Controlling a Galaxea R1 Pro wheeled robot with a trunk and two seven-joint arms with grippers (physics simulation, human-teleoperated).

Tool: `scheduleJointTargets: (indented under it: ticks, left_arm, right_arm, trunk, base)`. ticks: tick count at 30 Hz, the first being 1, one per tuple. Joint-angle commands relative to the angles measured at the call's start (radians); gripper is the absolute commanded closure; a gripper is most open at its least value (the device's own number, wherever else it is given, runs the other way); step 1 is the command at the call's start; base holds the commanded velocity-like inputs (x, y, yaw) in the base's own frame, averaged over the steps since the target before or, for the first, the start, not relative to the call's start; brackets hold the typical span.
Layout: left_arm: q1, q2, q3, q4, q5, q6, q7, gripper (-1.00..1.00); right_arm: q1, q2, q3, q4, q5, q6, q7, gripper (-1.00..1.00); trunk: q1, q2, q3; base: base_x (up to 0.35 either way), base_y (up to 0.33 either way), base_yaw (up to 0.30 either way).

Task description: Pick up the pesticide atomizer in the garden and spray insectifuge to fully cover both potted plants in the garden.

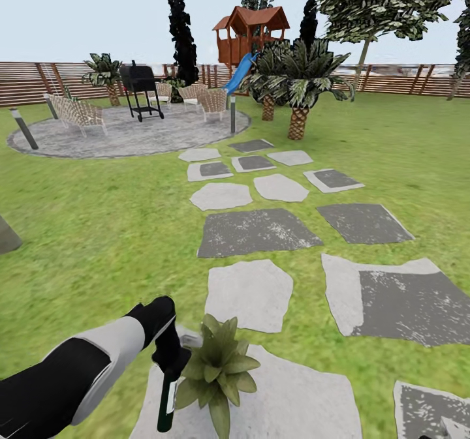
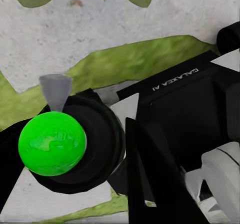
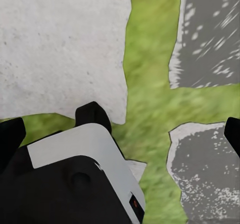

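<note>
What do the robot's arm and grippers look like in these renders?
The left arm has glossy black segments split by a pale grey-white sleeve. The left gripper is black, with white lettering on its housing. The right gripper has black fingers.

Atomizer (image 1: pixel 167 396) trigger head behind left gripper (image 1: pixel 171 355)

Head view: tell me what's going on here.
The robot stands on the garden's stepping stones. Its left gripper holds the pesticide atomizer, bottle hanging down, right beside a potted plant on a pale stone. The right wrist view looks down on grass and paving.
</note>
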Motion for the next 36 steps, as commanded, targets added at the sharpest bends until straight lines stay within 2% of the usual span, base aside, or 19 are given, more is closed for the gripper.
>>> scheduleJointTargets:
  ticks: [1,28,33,36]
  left_arm:
    - [0.011,0.0,0.0,-0.001,-0.011,0.002,-0.01,1.0]
    - [0.029,-0.001,-0.006,0.003,-0.019,0.002,-0.009,1.0]
    - [0.121,0.001,-0.008,-0.001,-0.023,0.001,-0.007,1.0]
    - [0.144,0.002,-0.008,0.0,-0.023,0.0,-0.007,1.0]
  right_arm:
    - [-0.001,0.0,-0.001,0.0,0.009,0.003,0.011,-1.0]
    - [-0.001,0.0,-0.001,-0.001,0.01,0.003,0.01,-1.0]
    - [-0.001,0.0,-0.001,0.0,0.01,0.003,0.01,-1.0]
    - [-0.001,0.0,-0.001,0.0,0.01,0.003,0.01,-1.0]
  trunk:
    - [0.0,0.0,-0.001]
    - [0.0,0.0,-0.001]
    - [0.0,0.0,-0.001]
    - [0.0,0.0,-0.001]
  base:
    - [0.0,0.0,0.0]
    - [0.035,0.0,0.0]
    - [0.0,0.0,0.0]
    - [0.0,0.0,0.0]
